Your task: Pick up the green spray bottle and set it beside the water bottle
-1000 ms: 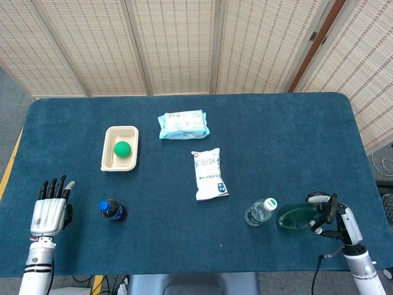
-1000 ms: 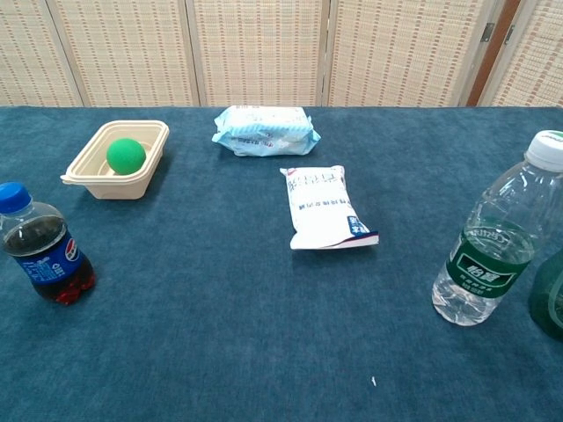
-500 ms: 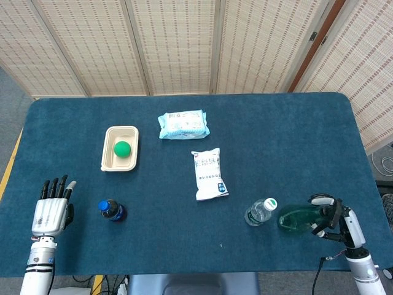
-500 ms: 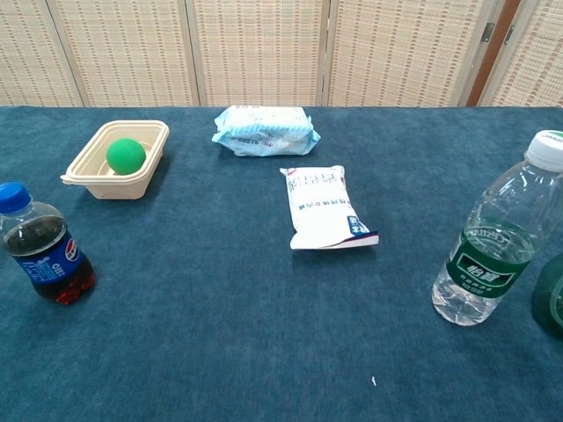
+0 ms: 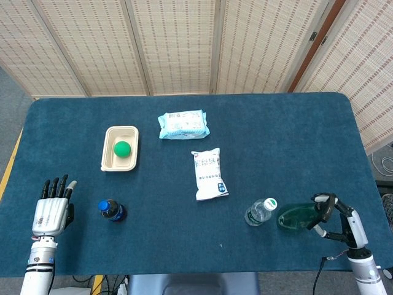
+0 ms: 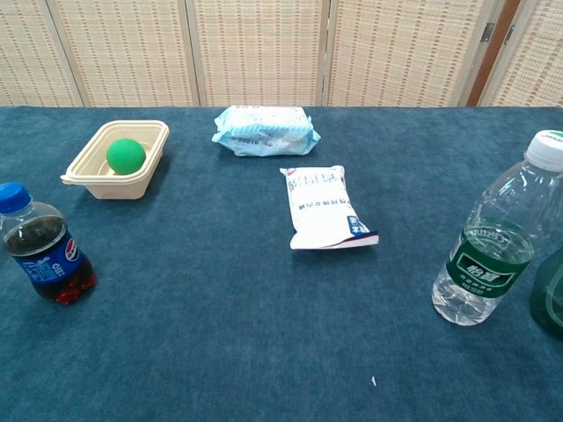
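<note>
Reading Pepsi on the cola bottle, 怡寶 on the water bottle; most other labels illegible.

Both views bright, evenly lit, soft diffuse light; no hard shadows. Faint short shadows under items on bench (image 5: pixel 288 153). Head view sharp across frame; slight wide-angle bowing at edges. Chest view crisp at centre. Small glints on water bottle (image 6: pixel 493 255), most at 3 o'clock; green spray bottle (image 6: pixel 551 294) cropped at 4 o'clock edge. Screen panels (image 5: pixel 178 43) at 12 o'clock pale, not blown out.
</note>
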You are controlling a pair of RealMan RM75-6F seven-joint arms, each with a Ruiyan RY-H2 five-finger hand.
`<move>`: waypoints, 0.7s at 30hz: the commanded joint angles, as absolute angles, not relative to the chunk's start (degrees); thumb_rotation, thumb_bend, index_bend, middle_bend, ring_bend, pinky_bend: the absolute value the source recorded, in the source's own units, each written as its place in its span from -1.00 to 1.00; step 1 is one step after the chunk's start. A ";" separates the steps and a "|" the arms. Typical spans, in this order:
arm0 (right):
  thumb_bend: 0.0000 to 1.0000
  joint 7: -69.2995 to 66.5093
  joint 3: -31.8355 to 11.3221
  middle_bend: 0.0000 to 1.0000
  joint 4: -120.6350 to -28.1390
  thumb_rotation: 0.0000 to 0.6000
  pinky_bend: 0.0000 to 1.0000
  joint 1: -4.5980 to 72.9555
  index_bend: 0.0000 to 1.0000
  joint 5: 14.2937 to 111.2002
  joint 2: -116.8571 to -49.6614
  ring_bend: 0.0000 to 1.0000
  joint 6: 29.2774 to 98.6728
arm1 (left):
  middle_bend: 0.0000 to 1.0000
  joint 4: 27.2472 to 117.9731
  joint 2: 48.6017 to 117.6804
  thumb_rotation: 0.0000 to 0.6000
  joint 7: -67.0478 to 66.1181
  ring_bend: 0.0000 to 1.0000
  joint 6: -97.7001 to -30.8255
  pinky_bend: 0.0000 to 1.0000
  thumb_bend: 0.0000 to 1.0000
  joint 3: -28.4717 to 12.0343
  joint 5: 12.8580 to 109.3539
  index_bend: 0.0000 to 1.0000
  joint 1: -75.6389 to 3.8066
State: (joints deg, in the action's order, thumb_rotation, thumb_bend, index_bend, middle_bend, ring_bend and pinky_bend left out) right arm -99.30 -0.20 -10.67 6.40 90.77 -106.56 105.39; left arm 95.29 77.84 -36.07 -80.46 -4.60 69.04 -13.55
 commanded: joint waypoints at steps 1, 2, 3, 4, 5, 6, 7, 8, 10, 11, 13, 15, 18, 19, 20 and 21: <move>-0.72 -99.57 -0.28 -0.26 -10.74 1.00 -0.30 6.34 -0.29 90.69 -106.57 -0.44 105.37 | -0.90 95.34 77.81 1.00 -36.10 -1.00 -80.52 -1.00 0.23 -4.57 69.03 -0.72 -13.52; -0.72 -99.66 -0.31 -0.26 -10.74 1.00 -0.30 6.32 -0.30 90.67 -106.57 -0.44 105.37 | -0.90 95.37 77.81 1.00 -36.10 -1.00 -80.55 -1.00 0.23 -4.56 69.02 -0.72 -13.50; -0.73 -99.78 -0.38 -0.27 -10.73 1.00 -0.30 6.31 -0.31 90.61 -106.57 -0.44 105.44 | -0.90 95.41 77.80 1.00 -36.12 -1.00 -80.61 -1.00 0.23 -4.55 69.04 -0.72 -13.49; -0.75 -99.88 -0.47 -0.28 -10.74 1.00 -0.31 6.30 -0.32 90.54 -106.59 -0.45 105.52 | -0.90 95.45 77.80 1.00 -36.16 -1.00 -80.66 -1.00 0.23 -4.55 69.05 -0.72 -13.48; -0.76 -99.98 -0.53 -0.28 -10.75 1.00 -0.31 6.27 -0.32 90.48 -106.61 -0.45 105.58 | -0.90 95.49 77.80 1.00 -36.20 -1.00 -80.70 -1.00 0.23 -4.55 69.06 -0.72 -13.48; -0.77 -100.07 -0.58 -0.28 -10.72 1.00 -0.32 6.24 -0.33 90.44 -106.63 -0.45 105.64 | -0.90 95.56 77.81 1.00 -36.23 -1.00 -80.73 -1.00 0.23 -4.55 69.07 -0.72 -13.48; -0.78 -100.12 -0.63 -0.29 -10.70 1.00 -0.32 6.22 -0.34 90.40 -106.63 -0.46 105.66 | -0.90 95.58 77.81 1.00 -36.27 -1.00 -80.74 -1.00 0.23 -4.55 69.07 -0.72 -13.49; -0.78 -100.13 -0.66 -0.29 -10.66 1.00 -0.33 6.20 -0.35 90.36 -106.63 -0.46 105.66 | -0.90 95.60 77.82 1.00 -36.31 -1.00 -80.76 -1.00 0.23 -4.55 69.07 -0.72 -13.50; -0.80 -100.16 -0.73 -0.30 -10.61 1.00 -0.34 6.11 -0.37 90.30 -106.60 -0.47 105.72 | -0.90 95.62 77.86 1.00 -36.36 -1.00 -80.78 -1.00 0.23 -4.53 69.09 -0.72 -13.51; -0.80 -100.09 -0.84 -0.31 -10.59 1.00 -0.35 6.05 -0.38 90.20 -106.61 -0.48 105.74 | -0.90 95.64 77.87 1.00 -36.41 -1.00 -80.80 -1.00 0.23 -4.52 69.10 -0.72 -13.52; -0.81 -99.91 -0.95 -0.32 -10.55 1.00 -0.36 5.96 -0.40 90.08 -106.59 -0.48 105.76 | -0.90 95.69 77.86 1.00 -36.40 -1.00 -80.81 -1.00 0.23 -4.46 69.14 -0.72 -13.50; -0.81 -99.88 -1.01 -0.34 -10.63 1.00 -0.37 5.89 -0.43 90.02 -106.50 -0.50 105.71 | -0.90 95.75 77.81 1.00 -36.35 -1.00 -80.89 -1.00 0.23 -4.40 69.23 -0.72 -13.45; -0.81 -99.64 -1.01 -0.37 -10.72 1.00 -0.40 5.81 -0.45 90.02 -106.39 -0.53 105.66 | -0.90 96.18 77.48 1.00 -36.50 -1.00 -81.15 -1.00 0.23 -4.36 69.61 -0.72 -13.44; -0.81 -99.57 -0.98 -0.38 -10.76 1.00 -0.41 5.79 -0.46 90.05 -106.36 -0.53 105.66 | -0.90 96.37 77.37 1.00 -36.54 -1.00 -81.24 -1.00 0.23 -4.35 69.73 -0.72 -13.44; -0.82 -99.51 -0.94 -0.39 -10.80 1.00 -0.42 5.79 -0.47 90.10 -106.31 -0.54 105.69 | -0.90 96.55 77.27 1.00 -36.55 -1.00 -81.35 -1.00 0.23 -4.34 69.89 -0.72 -13.43; -0.82 -99.43 -0.81 -0.41 -10.84 1.00 -0.43 5.77 -0.48 90.24 -106.22 -0.55 105.74 | -0.90 96.72 77.16 1.00 -36.55 -1.00 -81.49 -1.00 0.23 -4.31 70.13 -0.72 -13.42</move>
State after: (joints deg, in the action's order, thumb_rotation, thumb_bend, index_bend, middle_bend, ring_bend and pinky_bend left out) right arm -99.46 -0.86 -10.82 5.78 90.19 -106.26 105.72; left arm 96.60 77.26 -36.53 -81.39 -4.34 70.00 -13.43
